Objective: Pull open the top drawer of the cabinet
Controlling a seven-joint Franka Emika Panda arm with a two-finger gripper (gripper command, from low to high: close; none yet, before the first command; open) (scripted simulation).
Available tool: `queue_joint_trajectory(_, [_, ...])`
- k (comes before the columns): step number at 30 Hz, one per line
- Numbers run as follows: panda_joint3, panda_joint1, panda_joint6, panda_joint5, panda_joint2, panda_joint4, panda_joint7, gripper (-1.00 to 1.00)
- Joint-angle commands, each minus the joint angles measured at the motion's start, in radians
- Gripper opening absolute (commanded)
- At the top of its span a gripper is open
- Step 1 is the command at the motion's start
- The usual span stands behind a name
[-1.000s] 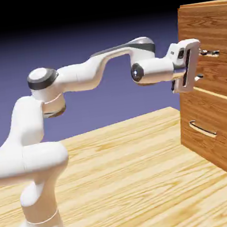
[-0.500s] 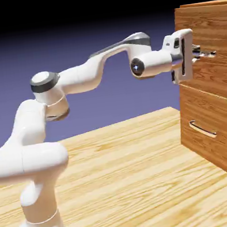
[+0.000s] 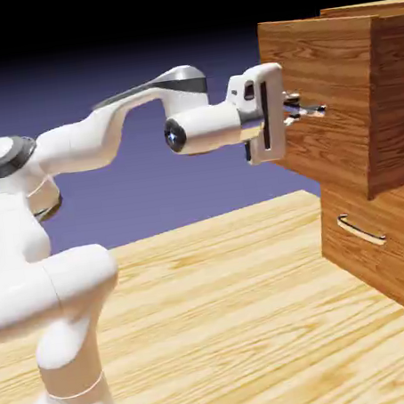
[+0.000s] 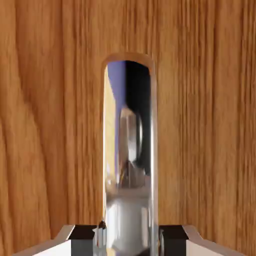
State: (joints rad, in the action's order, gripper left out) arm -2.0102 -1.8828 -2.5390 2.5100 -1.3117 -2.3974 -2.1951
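Exterior view gave me the clearest read: my white arm (image 3: 98, 134) reached level from the picture's lower left toward the cabinet (image 3: 382, 245) at the right, and the hand (image 3: 306, 111) was clenched on the thin silver handle (image 3: 312, 111) of the top drawer (image 3: 318, 100). That drawer stood well out from the cabinet's body, its reddish-brown front hanging forward over the lower drawer (image 3: 372, 237), with its side wall showing in darker wood toward the picture's right. The lower drawer sat flush and shut beneath it, its own silver handle (image 3: 362, 230) untouched. The cabinet stood on the pale wooden bench (image 3: 211, 312), near that surface's right end as I saw it, and the blue-violet backdrop (image 3: 168, 192) filled the space behind the arm.

From the hand view I saw wood grain across almost the whole picture, the top drawer's front (image 4: 50, 125) close ahead. The handle (image 4: 129, 150) ran up the middle as a bright, mirror-like bar with a rounded end near the top, reflecting violet and dark patches. At the bottom edge the two grey fingertips (image 4: 82, 233) pressed against the bar from either side, with no gap visible between them and the metal.
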Motion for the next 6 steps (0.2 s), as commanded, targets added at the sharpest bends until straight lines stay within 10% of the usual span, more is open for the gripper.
queue_joint_trajectory(1, [-0.017,-0.036,-0.002,-0.012,-0.009,-0.033,0.001,-1.00])
queue_joint_trajectory(2, [-0.032,-0.066,-0.004,-0.023,-0.017,-0.060,0.004,-1.00])
queue_joint_trajectory(3, [-0.032,-0.066,-0.004,-0.023,-0.017,-0.060,0.004,1.00])
queue_joint_trajectory(6, [-0.065,-0.139,-0.016,-0.055,-0.037,-0.119,0.013,1.00])
